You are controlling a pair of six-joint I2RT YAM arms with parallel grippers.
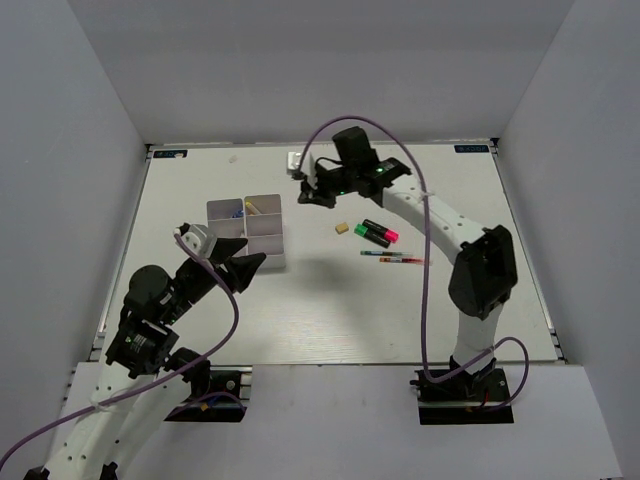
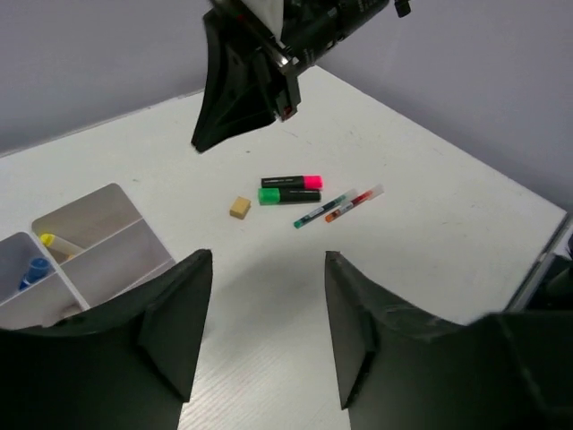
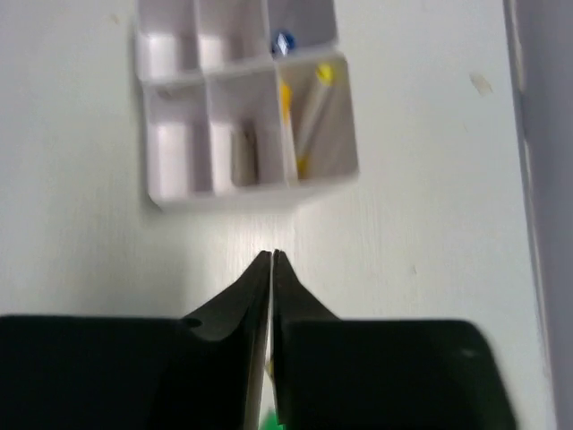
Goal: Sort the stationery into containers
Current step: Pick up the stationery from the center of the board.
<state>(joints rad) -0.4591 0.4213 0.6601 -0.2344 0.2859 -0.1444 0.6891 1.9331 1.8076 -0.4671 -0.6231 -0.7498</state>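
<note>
Left gripper (image 1: 247, 266) jaws open, gripping nothing, just beside near edge of tray (image 1: 262, 236). Yellow pen (image 1: 252, 208) sits in a far compartment. On table (image 1: 330, 310) to the right: two thin pens (image 1: 395, 258), green highlighter (image 1: 373, 238), pink highlighter (image 1: 381, 230), eraser (image 1: 341, 228). Right gripper (image 1: 304, 197) beyond, jaws closed

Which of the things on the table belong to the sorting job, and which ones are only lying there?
For the job: tray, pink highlighter, green highlighter, eraser, green-tipped pen, red pen; already in the tray, yellow pen and blue item.

Just lying about: purple cable, the robot's own.
</note>
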